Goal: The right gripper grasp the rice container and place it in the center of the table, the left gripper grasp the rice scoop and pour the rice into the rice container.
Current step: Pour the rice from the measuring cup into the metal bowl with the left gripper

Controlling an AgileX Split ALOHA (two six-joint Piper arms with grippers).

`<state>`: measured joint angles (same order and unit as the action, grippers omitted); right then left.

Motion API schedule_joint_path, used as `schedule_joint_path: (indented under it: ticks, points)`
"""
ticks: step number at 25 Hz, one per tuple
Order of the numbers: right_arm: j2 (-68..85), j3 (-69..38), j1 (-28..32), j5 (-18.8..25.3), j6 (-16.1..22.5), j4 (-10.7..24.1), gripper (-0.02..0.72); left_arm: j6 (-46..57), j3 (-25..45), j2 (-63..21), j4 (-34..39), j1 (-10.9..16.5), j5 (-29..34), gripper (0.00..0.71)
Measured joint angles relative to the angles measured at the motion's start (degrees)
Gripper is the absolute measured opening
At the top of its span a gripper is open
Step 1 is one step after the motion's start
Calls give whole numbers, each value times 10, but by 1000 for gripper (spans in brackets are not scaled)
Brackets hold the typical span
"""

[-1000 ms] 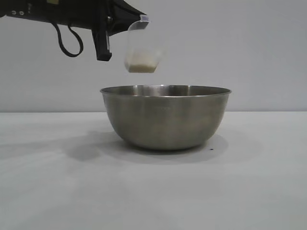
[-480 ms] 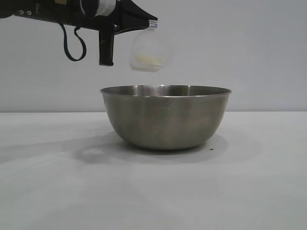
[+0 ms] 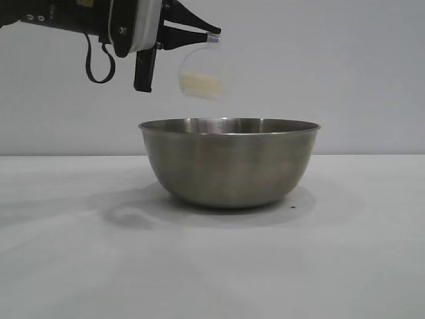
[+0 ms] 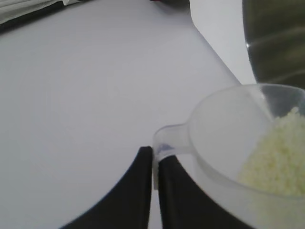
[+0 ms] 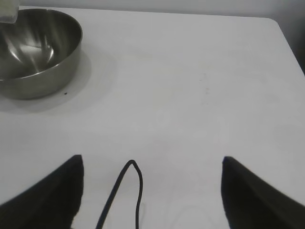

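The steel rice container [image 3: 229,161] stands on the white table [image 3: 212,266], near the middle of the exterior view. Above its left rim my left gripper [image 3: 211,33] is shut on the handle of the clear rice scoop [image 3: 204,72], which is tipped on its side. Off-white rice [image 3: 199,82] lies against the scoop's lower wall. In the left wrist view the fingertips [image 4: 145,155] pinch the scoop's handle [image 4: 167,141], the rice [image 4: 279,155] is heaped toward the scoop's mouth, and the container [image 4: 276,43] lies beyond. My right gripper [image 5: 151,164] hangs open over bare table, away from the container [image 5: 35,50].
A black cable [image 5: 125,191] loops between the right gripper's fingers. The table's rounded corner and edge [image 5: 286,33] show in the right wrist view. A cable loop [image 3: 98,63] hangs under the left arm.
The left wrist has rolled, tipping the scoop from upright onto its side above the container. The rice has slid from the bottom toward the scoop's side wall.
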<state>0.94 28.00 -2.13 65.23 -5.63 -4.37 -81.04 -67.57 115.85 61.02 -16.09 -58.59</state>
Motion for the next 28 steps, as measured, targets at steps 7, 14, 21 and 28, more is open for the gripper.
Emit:
schedule_joint_path:
  ticks: [7, 14, 21, 28]
  points:
    - [0, 0, 0, 0, 0, 0, 551, -83, 0, 0, 0, -18, -1, 0]
    - [0, 0, 0, 0, 0, 0, 551, -177, 0, 0, -1, -18, -1, 0]
    - [0, 0, 0, 0, 0, 0, 551, -252, 0, 0, 0, -19, -18, 0]
    - [0, 0, 0, 0, 0, -1, 551, -292, 0, 0, 1, -31, -53, 0]
